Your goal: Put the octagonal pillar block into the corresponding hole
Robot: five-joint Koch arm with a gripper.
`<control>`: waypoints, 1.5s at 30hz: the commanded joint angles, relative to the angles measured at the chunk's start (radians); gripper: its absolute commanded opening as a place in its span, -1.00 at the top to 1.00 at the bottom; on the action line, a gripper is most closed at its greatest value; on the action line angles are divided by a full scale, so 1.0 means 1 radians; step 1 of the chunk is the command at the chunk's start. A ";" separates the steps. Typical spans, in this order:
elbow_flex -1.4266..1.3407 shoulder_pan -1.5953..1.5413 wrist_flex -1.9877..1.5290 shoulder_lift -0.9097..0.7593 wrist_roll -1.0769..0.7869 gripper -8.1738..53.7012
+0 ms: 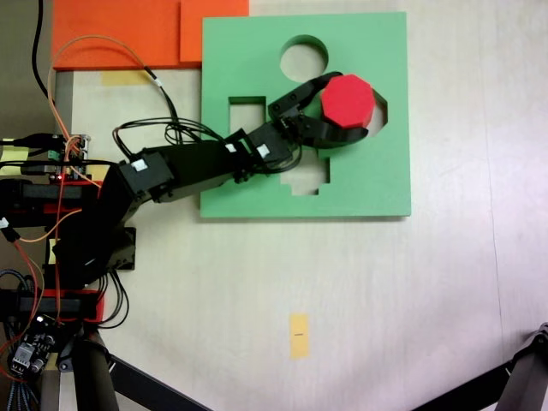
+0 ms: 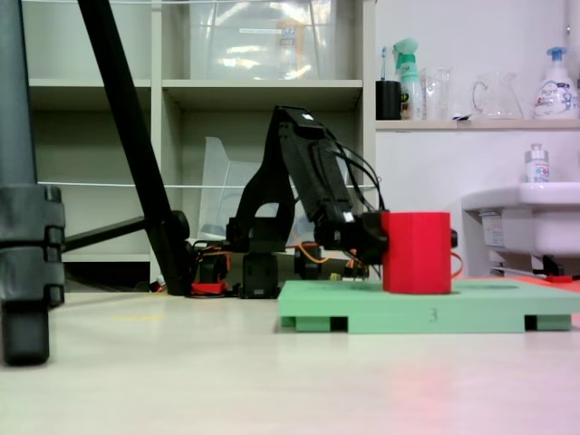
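Gripper [image 1: 353,106] clamps octagonal pillar block [image 1: 347,100] | over corresponding hole [image 1: 378,113], seemingly unseated | round cutout [image 1: 304,58] adjacent

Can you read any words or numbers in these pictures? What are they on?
"3" on the front edge of the green foam board, faint, in a fixed view.
Dark marks on the yellow tape strip on the table: too small to read.
Labels on the shelf bottles: too blurred to read.

We are seeing the gripper [image 1: 353,104] holding the octagonal pillar block [image 1: 347,101] between its two fingers [image 1: 312,87], one on each side. The block is sitting partly over the corresponding hole [image 1: 378,112] of the green board [image 1: 377,180].
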State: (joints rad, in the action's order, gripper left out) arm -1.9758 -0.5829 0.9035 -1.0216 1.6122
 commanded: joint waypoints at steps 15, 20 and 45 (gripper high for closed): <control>0.206 0.018 0.077 0.143 0.021 -0.59; 0.195 0.021 0.078 0.150 0.021 -0.60; -0.252 0.020 -0.149 -0.359 -0.394 -0.94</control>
State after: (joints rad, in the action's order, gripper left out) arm -2.2304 -0.5584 0.7701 -1.2456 1.3146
